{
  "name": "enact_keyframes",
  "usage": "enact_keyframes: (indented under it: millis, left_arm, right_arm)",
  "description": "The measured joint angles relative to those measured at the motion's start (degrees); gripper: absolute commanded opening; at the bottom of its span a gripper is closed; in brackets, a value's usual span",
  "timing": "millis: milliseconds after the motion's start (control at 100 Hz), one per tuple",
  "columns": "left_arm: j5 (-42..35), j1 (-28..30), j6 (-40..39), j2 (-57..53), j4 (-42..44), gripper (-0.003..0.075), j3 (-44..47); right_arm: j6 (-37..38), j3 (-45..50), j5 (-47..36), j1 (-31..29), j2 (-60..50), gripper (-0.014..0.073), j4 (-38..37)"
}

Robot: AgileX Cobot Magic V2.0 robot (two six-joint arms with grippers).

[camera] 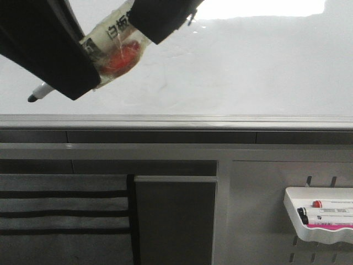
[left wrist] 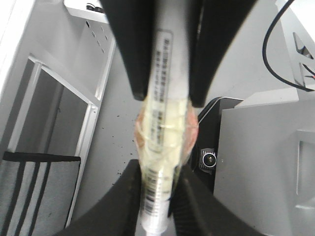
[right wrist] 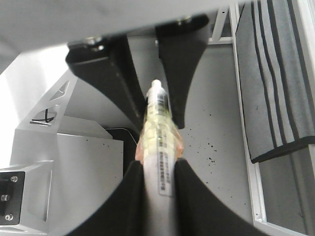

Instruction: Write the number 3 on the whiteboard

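A white marker (camera: 118, 47), wrapped in clear tape with a red patch, hangs in front of the whiteboard (camera: 248, 66). Its black tip (camera: 33, 98) points down to the left, just above the grey edge rail (camera: 176, 118). My left gripper (camera: 83, 69) is shut on the marker's upper end. My right gripper (camera: 146, 27) is shut on its tip end. The left wrist view shows my left gripper (left wrist: 157, 196) on the marker (left wrist: 162, 98). The right wrist view shows my right gripper (right wrist: 160, 191) on the marker (right wrist: 160, 123). No number 3 shows on the board.
A small white marker tray (camera: 292, 218) with three markers hangs on the pale grey slotted panel (camera: 259, 210) at lower right. A grey striped cloth (camera: 60, 204) hangs at lower left beside a dark panel (camera: 174, 221).
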Motion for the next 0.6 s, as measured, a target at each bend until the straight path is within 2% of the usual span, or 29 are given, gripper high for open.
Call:
enact_keyframes:
  millis: [100, 220, 380, 480, 600]
  left_arm:
    - [-0.75, 0.27, -0.13, -0.12, 0.10, 0.0384, -0.61]
    - [-1.11, 2.80, -0.34, -2.17, -0.19, 0.0389, -0.94]
    - [-1.11, 8.67, -1.96, -8.25, -0.19, 0.0389, -0.94]
    - [-1.74, 12.69, -3.31, -12.87, -0.19, 0.0389, 1.21]
    - [-5.07, 17.38, -5.48, -18.59, -0.19, 0.0389, 6.95]
  right_arm:
    - [1.68, 0.00, -0.52, 0.00, 0.00, 0.0009, -1.71]
    - [7.17, 0.00, -1.36, 0.00, -1.94, 0.0009, -7.87]
    - [19.39, 0.17, -1.85, -1.86, -7.28, 0.0009, -16.46]
    - [28.78, 2.78, -3.52, -6.70, -10.50, 0.0009, -21.21]
    - [36.47, 8.39, -7.24, -15.19, -13.82, 0.0009, -22.49]
